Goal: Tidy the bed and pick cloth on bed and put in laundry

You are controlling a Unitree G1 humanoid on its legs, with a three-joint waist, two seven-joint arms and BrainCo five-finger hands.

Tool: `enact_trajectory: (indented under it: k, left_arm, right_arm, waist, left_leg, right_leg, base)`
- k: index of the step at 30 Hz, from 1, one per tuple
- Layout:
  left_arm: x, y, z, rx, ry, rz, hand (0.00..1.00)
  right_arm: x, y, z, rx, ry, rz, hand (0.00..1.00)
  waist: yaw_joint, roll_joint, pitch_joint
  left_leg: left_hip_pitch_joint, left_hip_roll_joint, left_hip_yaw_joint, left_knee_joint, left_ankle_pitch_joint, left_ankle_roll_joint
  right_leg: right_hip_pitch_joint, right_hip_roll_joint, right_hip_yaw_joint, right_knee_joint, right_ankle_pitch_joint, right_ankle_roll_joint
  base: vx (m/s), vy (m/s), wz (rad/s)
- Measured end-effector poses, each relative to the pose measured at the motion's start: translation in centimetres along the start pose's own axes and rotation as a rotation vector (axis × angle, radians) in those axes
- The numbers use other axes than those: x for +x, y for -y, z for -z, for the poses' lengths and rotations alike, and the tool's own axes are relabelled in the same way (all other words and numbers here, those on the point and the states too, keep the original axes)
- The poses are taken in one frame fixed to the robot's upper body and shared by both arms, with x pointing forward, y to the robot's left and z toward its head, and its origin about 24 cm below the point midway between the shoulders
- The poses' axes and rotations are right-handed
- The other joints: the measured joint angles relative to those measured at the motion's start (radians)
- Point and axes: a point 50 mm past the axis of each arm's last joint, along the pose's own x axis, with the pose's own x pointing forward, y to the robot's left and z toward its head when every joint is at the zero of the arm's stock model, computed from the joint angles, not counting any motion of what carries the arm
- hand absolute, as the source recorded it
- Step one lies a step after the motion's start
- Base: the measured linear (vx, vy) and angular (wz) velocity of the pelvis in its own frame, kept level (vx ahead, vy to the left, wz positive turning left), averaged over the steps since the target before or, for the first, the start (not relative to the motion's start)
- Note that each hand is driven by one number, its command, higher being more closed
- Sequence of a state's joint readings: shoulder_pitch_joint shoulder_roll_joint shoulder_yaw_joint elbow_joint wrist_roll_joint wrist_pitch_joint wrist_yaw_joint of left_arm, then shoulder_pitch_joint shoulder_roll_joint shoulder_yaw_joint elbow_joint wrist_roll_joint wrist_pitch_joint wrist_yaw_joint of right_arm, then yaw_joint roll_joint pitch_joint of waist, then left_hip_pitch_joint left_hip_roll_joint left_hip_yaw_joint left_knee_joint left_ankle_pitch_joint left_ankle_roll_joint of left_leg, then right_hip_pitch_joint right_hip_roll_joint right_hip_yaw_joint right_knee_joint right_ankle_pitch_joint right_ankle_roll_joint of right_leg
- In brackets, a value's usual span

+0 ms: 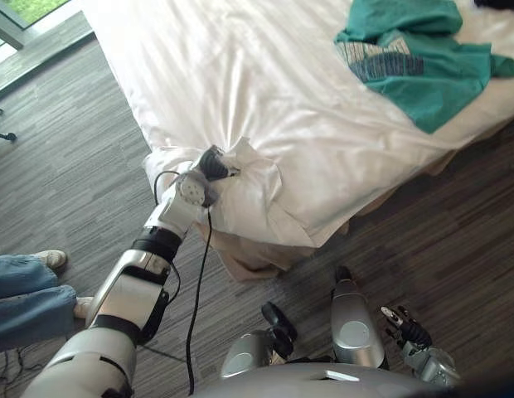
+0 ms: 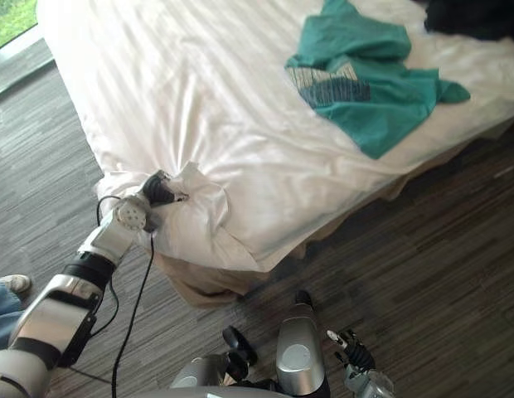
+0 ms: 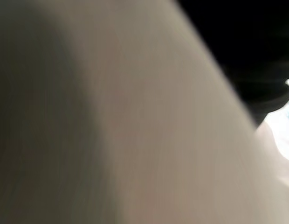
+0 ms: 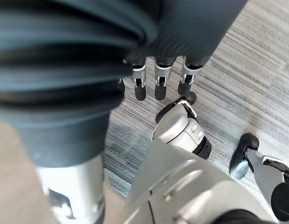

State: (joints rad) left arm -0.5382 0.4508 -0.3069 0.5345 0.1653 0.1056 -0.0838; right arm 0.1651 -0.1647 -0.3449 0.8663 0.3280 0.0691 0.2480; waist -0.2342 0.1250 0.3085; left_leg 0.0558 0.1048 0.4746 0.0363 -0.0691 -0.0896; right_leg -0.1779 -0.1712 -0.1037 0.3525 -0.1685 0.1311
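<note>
Right now, one green cloth (image 1: 423, 62) is seen lying crumpled on the white bed (image 1: 240, 75), well apart from both hands. One dark cloth (image 2: 477, 16) is seen at the far edge. The left hand (image 1: 212, 163) is pressed into the bunched sheet corner (image 1: 253, 178); whether its fingers are closed cannot be told. The right hand (image 4: 162, 77) is held low over the floor (image 1: 456, 240), its fingers loose, with nothing held.

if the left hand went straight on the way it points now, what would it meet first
The white sheet, bunched at the near corner of the bed. The left hand is right against those folds, so hardly any free way shows, though depth is hard to judge.
</note>
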Motion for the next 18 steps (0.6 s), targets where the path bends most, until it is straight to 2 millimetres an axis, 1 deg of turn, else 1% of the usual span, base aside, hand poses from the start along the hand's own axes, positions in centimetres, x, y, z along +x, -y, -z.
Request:
enact_trajectory:
  k: [1, 2, 4, 5, 6, 7, 8, 9, 11, 12, 14, 15, 17, 18]
  left_arm:
    - [-0.8, 1.1, 0.5, -0.032, 0.010, 0.046, 1.00]
    - [-1.3, 1.7, 0.9, -0.051, 0.009, 0.070, 1.00]
    - [-3.0, 3.2, 2.6, -0.103, -0.019, 0.134, 1.00]
    - [-4.1, 4.1, 3.9, -0.124, -0.058, 0.161, 1.00]
    - [-4.6, 4.4, 4.6, -0.142, -0.081, 0.168, 1.00]
    - [-5.7, 4.9, 6.1, -0.172, -0.129, 0.179, 1.00]
    - [-6.9, 5.4, 7.7, -0.217, -0.181, 0.180, 1.00]
    - [-7.5, 5.7, 8.3, -0.236, -0.204, 0.181, 0.00]
    - [-9.7, 7.0, 10.3, -0.312, -0.276, 0.185, 0.00]
    - [-10.2, 7.5, 10.7, -0.334, -0.293, 0.186, 0.00]
    - [-12.4, 9.8, 12.5, -0.428, -0.386, 0.185, 0.00]
    - [-13.0, 10.4, 13.0, -0.454, -0.417, 0.186, 0.00]
    - [-15.2, 13.2, 15.3, -0.577, -0.591, 0.157, 0.00]
    - [-15.6, 13.6, 15.6, -0.596, -0.618, 0.148, 0.00]
  right_arm:
    - [-0.2, 0.4, 0.4, 0.008, -0.013, 0.022, 0.00]
    - [-0.2, 0.6, 0.7, 0.013, -0.021, 0.033, 0.00]
    - [-0.4, 0.9, 1.3, 0.019, -0.042, 0.050, 0.00]
    - [-0.5, 1.0, 1.4, 0.019, -0.047, 0.061, 0.00]
    - [-0.5, 1.1, 1.6, 0.021, -0.051, 0.067, 0.00]
    - [-0.6, 1.2, 1.8, 0.023, -0.058, 0.074, 0.00]
    - [-0.6, 1.1, 2.0, 0.025, -0.064, 0.077, 0.00]
    - [-0.6, 1.2, 2.1, 0.026, -0.069, 0.081, 0.00]
    - [-0.7, 1.2, 2.6, 0.030, -0.090, 0.095, 0.00]
    - [-0.7, 1.2, 2.7, 0.030, -0.092, 0.096, 0.00]
    - [-0.7, 1.2, 2.9, 0.030, -0.108, 0.099, 0.00]
    - [-0.7, 1.2, 3.0, 0.029, -0.116, 0.098, 0.00]
    - [-0.8, 1.1, 3.7, 0.033, -0.157, 0.099, 0.00]
    - [-0.8, 1.2, 3.8, 0.034, -0.163, 0.100, 0.00]
  waist:
    - [0.014, 0.003, -0.025]
    - [0.022, 0.006, -0.037]
    - [0.044, 0.009, -0.064]
    - [0.062, 0.012, -0.076]
    - [0.068, 0.011, -0.086]
    - [0.089, 0.008, -0.100]
    - [0.104, 0.008, -0.110]
    - [0.113, 0.007, -0.116]
    - [0.140, -0.008, -0.140]
    - [0.147, -0.012, -0.144]
    - [0.170, -0.025, -0.175]
    - [0.175, -0.031, -0.182]
    - [0.188, -0.045, -0.195]
    - [0.190, -0.046, -0.196]
  left_leg:
    - [-0.001, -0.001, -0.021, 0.002, 0.000, 0.000]
    - [-0.001, -0.002, -0.032, 0.002, 0.001, 0.001]
    - [0.007, -0.003, -0.076, 0.004, 0.001, 0.001]
    - [0.013, -0.003, -0.093, 0.007, 0.001, 0.001]
    - [0.013, -0.004, -0.104, 0.010, 0.001, 0.001]
    - [0.013, -0.004, -0.116, 0.015, 0.001, 0.001]
    - [0.013, -0.005, -0.136, 0.021, 0.001, 0.001]
    - [0.013, -0.005, -0.143, 0.022, 0.001, 0.001]
    - [0.013, -0.005, -0.170, 0.031, 0.001, 0.001]
    - [0.013, -0.005, -0.174, 0.036, 0.001, 0.001]
    - [0.015, -0.005, -0.195, 0.042, 0.001, 0.001]
    - [0.016, -0.005, -0.200, 0.044, 0.001, 0.002]
    - [0.025, -0.004, -0.219, 0.052, 0.001, 0.002]
    - [0.030, -0.003, -0.219, 0.052, 0.001, 0.002]
  right_leg:
    - [0.024, -0.004, -0.019, -0.027, 0.003, 0.005]
    - [0.037, -0.005, -0.026, -0.041, 0.006, 0.008]
    - [0.097, -0.006, -0.064, -0.096, 0.016, 0.016]
    - [0.126, -0.004, -0.080, -0.126, 0.030, 0.016]
    - [0.138, -0.005, -0.085, -0.139, 0.032, 0.017]
    - [0.162, -0.006, -0.099, -0.166, 0.039, 0.021]
    - [0.189, -0.004, -0.111, -0.195, 0.053, 0.019]
    - [0.199, -0.002, -0.116, -0.207, 0.058, 0.018]
    - [0.235, -0.002, -0.134, -0.247, 0.067, 0.019]
    - [0.242, -0.001, -0.134, -0.253, 0.072, 0.018]
    - [0.262, 0.004, -0.136, -0.279, 0.086, 0.016]
    - [0.267, 0.004, -0.137, -0.285, 0.087, 0.016]
    - [0.299, 0.007, -0.160, -0.298, 0.093, 0.015]
    - [0.303, 0.008, -0.160, -0.300, 0.095, 0.015]
  base:
    - [0.12, 0.010, 0.37]
    - [0.12, 0.019, 0.48]
    - [0.13, 0.016, 0.49]
    - [0.10, 0.026, 0.36]
    - [0.10, 0.033, 0.33]
    - [0.11, 0.027, 0.33]
    - [0.09, 0.017, 0.33]
    - [0.08, 0.020, 0.34]
    - [0.08, 0.005, 0.28]
    - [0.09, 0.007, 0.19]
    - [0.07, 0.009, 0.06]
    - [0.07, -0.015, 0.09]
    - [0.05, -0.025, 0.19]
    - [0.03, -0.009, 0.06]
